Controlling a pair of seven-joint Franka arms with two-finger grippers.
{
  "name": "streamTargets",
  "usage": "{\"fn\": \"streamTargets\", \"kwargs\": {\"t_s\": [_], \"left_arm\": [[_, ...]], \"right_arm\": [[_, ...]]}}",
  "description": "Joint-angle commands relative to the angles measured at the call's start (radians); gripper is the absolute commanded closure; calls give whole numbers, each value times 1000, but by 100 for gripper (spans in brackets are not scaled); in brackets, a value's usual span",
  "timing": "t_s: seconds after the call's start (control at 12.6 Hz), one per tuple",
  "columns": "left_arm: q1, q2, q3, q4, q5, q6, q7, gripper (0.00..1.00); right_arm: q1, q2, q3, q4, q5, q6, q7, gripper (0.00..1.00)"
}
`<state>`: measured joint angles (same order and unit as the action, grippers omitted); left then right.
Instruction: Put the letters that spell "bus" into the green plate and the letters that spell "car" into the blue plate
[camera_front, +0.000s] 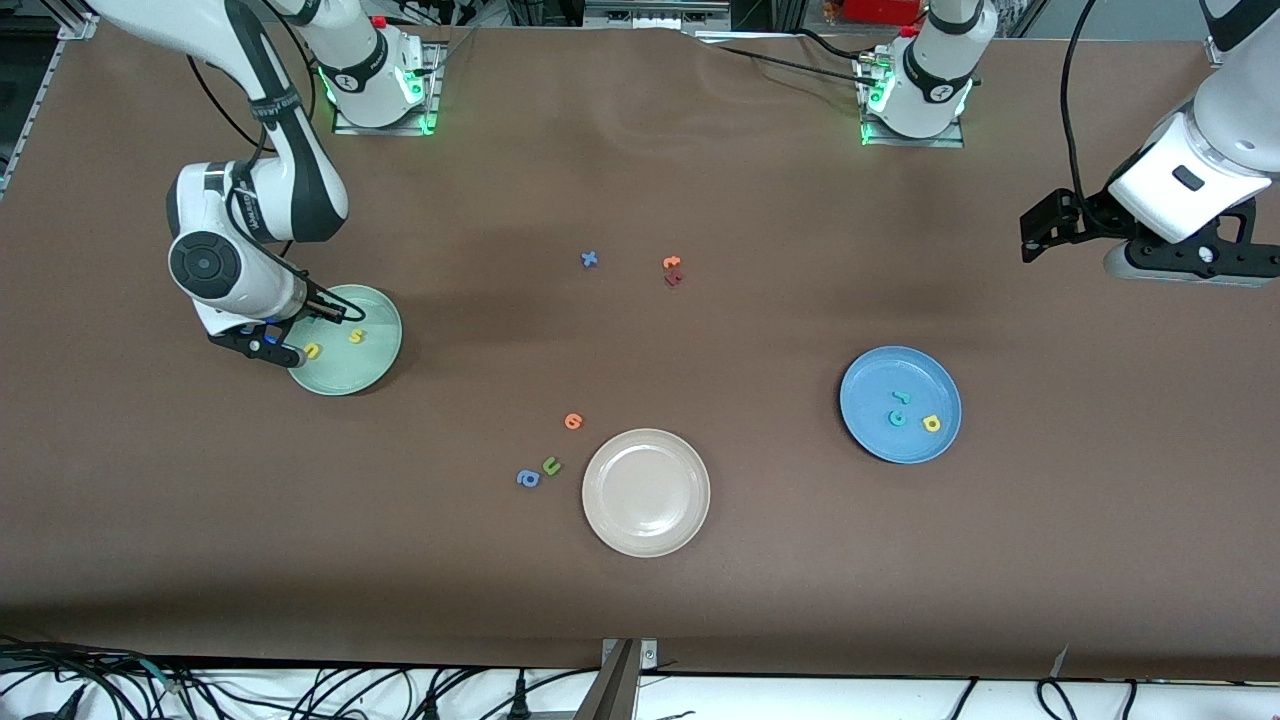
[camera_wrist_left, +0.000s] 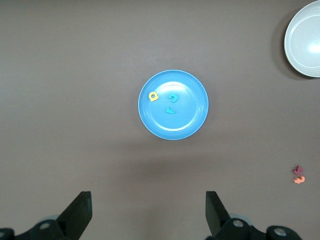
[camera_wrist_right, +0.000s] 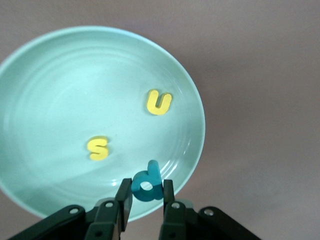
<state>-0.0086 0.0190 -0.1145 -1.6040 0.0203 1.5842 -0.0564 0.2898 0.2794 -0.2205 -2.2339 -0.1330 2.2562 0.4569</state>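
Note:
My right gripper (camera_wrist_right: 146, 187) is shut on the teal "b" (camera_wrist_right: 148, 182), holding it low over the rim of the green plate (camera_front: 350, 378) at the right arm's end of the table. A yellow "u" (camera_wrist_right: 159, 102) and a yellow "s" (camera_wrist_right: 98, 148) lie flat in that plate. The blue plate (camera_wrist_left: 187, 120) toward the left arm's end holds a yellow "a" (camera_wrist_left: 153, 96), a teal "c" (camera_wrist_left: 173, 97) and a small teal "r" (camera_wrist_left: 170, 110). High above the table near that plate, my left gripper (camera_wrist_left: 148, 207) waits open with nothing between its fingers.
A beige-white plate (camera_front: 646, 492) with nothing in it sits nearest the front camera, mid-table. Beside it lie an orange letter (camera_front: 573, 421), an olive "u" (camera_front: 551, 466) and a blue "a" (camera_front: 528, 478). Farther back are a blue "x" (camera_front: 589, 259) and orange and red letters (camera_front: 672, 270).

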Motion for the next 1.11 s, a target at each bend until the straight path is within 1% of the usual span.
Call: {"fn": "streamTargets", "kwargs": {"t_s": [0.0,0.08,0.16,0.32,0.4,0.48,0.55,0.63,0.79,0.87,1.03], "left_arm": [[2,9,-2,29,-28,-24,-3,0],[2,9,-2,27,-28,-24,-5,0],[2,9,-2,29,-28,-24,-3,0],[2,9,-2,29,-28,-24,-3,0],[2,9,-2,29,-28,-24,-3,0],[2,9,-2,29,-29,-24,-3,0],[2,9,-2,29,-28,-24,-3,0],[2,9,-2,29,-29,-24,-3,0],[2,9,-2,29,-29,-24,-3,0],[2,9,-2,29,-28,-24,-3,0],[2,9,-2,29,-28,-24,-3,0]], "right_arm": [[9,14,-5,-33,-2,52,-17,82],[9,14,-5,-33,-2,52,-17,53],[9,12,-5,-29,1,52,-15,1],[9,-11,-5,-9,6,33,-17,1],[9,-22,-5,22,10,-15,-18,1],[9,-28,-2,78,12,-99,-18,1],[9,-28,3,146,13,-192,-18,1],[11,-28,15,221,35,-287,-20,1],[12,-26,27,382,100,-487,-58,1],[12,-26,27,452,117,-565,-90,1],[19,-26,29,601,119,-695,-168,1]]}}
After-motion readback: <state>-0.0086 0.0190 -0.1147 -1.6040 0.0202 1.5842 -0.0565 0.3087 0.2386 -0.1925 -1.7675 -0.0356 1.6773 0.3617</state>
